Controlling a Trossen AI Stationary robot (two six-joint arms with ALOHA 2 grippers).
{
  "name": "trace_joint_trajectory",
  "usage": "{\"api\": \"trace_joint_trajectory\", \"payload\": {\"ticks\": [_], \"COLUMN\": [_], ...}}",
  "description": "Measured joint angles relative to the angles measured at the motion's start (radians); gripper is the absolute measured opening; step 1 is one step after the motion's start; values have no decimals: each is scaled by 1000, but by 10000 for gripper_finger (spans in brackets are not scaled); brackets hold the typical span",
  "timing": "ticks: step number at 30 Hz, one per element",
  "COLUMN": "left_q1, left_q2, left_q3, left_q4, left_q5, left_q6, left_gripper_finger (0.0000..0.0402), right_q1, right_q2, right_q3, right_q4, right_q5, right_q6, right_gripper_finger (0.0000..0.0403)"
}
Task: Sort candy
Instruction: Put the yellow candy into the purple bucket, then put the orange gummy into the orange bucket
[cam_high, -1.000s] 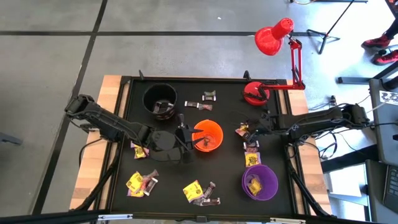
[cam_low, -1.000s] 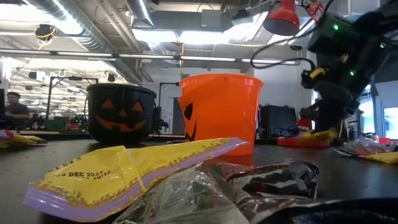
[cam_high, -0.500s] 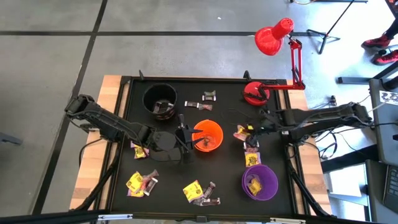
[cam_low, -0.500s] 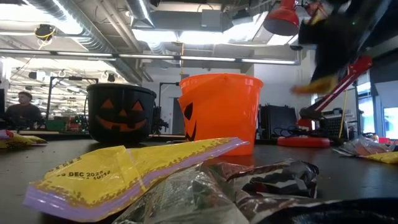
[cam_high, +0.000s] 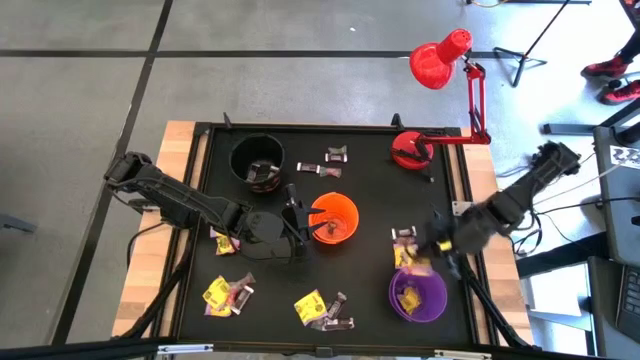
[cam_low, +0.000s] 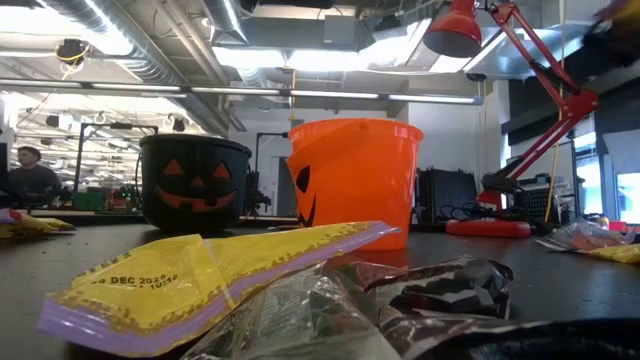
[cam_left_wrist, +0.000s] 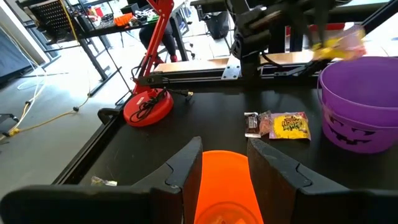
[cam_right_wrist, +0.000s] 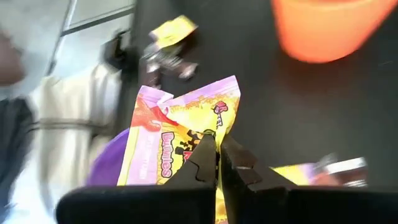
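I read "DEC 2025" printed along the edge of the yellow wrapper (cam_low: 215, 268) lying nearest the low camera; other wrapper lettering stays illegible.

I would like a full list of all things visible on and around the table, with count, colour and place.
Black cup: one, far left of mat, candy inside.
Orange cup: one, mat centre.
Purple cup: one, near right, yellow candy inside.
Loose candy: several yellow, brown and silvery pieces scattered on the mat.
Desk lamp: one, red, far right corner.
Table mat: one, black.
People: at least two, one far in the room behind, one beyond the far right corner.
Left gripper: beside the orange cup, fingers apart, holding nothing.
Right gripper: above the purple cup's rim, shut on a yellow candy packet.
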Motion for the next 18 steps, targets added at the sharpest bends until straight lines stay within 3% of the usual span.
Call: {"api": "trace_joint_trajectory", "payload": {"ticks": [8,18], "left_q1": [0,0], "left_q2": [0,0], "left_q3": [0,0], "left_q4": [0,0], "left_q5": [0,0], "left_q6": [-2,-3], "left_gripper_finger": [119,119], "right_q1": [171,181], "right_q2": [68,120], "right_q3": [0,0], "right_q4": [-10,-20], "right_q5": [7,66], "right_q6": [132,97], "right_gripper_finger": [20,123]}}
